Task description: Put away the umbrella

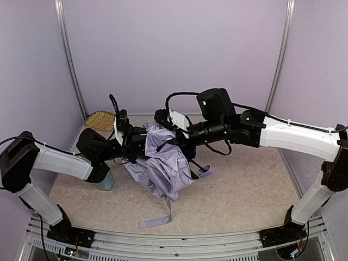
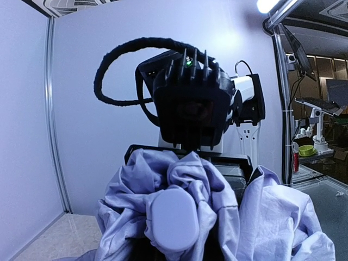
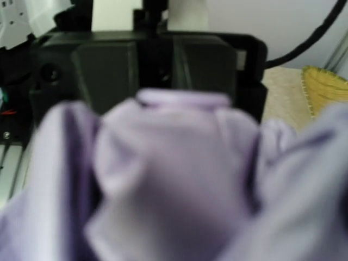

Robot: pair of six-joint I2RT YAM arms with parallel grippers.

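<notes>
Centre frame, the pale lavender umbrella (image 1: 163,163) hangs bunched between two robot arms just above the table (image 1: 244,185), its strap (image 1: 155,222) trailing down to the lower middle; the left gripper (image 1: 129,142) is clamped on the fabric's left side; the right gripper (image 1: 166,120) is buried in the folds at upper centre, its own camera filled with blurred cloth, and it has closed on the fabric

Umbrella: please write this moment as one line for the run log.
umbrella: bunched, not yet put away | left gripper: shut on umbrella | right gripper: closed on umbrella
</notes>
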